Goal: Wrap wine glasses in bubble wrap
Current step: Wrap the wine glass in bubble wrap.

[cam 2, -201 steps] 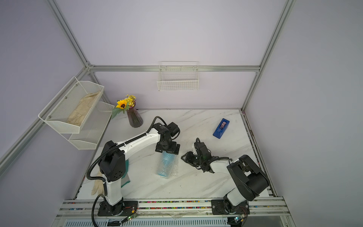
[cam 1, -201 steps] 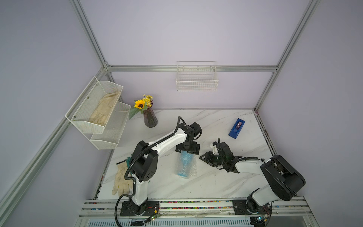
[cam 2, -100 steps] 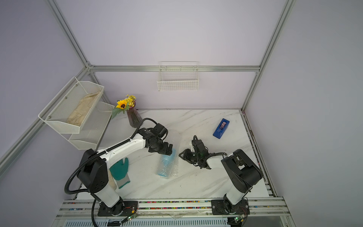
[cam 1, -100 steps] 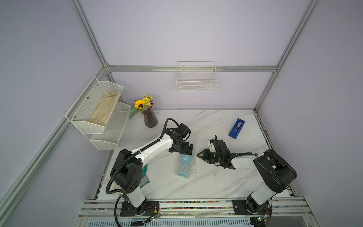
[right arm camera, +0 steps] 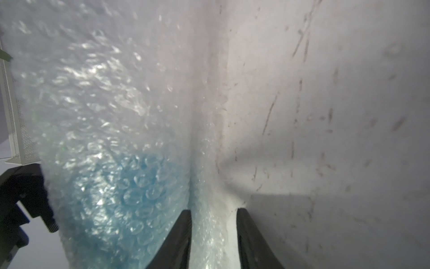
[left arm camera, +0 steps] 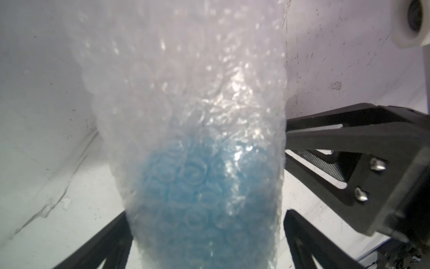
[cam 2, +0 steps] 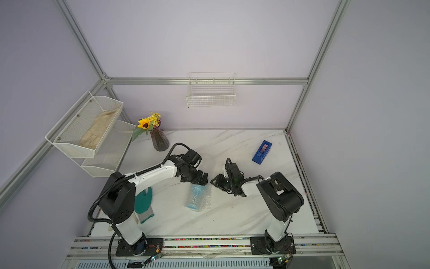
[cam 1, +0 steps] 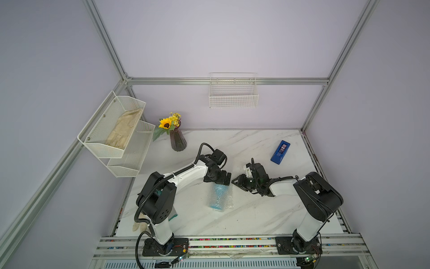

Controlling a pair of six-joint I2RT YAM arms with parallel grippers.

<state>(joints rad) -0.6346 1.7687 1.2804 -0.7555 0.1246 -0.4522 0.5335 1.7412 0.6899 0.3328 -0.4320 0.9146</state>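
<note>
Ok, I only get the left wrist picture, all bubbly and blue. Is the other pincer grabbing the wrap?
Observer: The right wrist view shows a fold of the bubble wrap around the goblet between the fingers of the right pincer. Pinched or not, I can't tell.
Operator: Is the goblet standing up?
Observer: No, both top views show it lying on its side on the table.
Operator: Any tape nearby?
Observer: A blue tape dispenser sits on the table beyond the right arm, untouched.

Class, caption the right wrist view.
Right gripper astride a bubble wrap flap beside the wrapped blue goblet.
</note>
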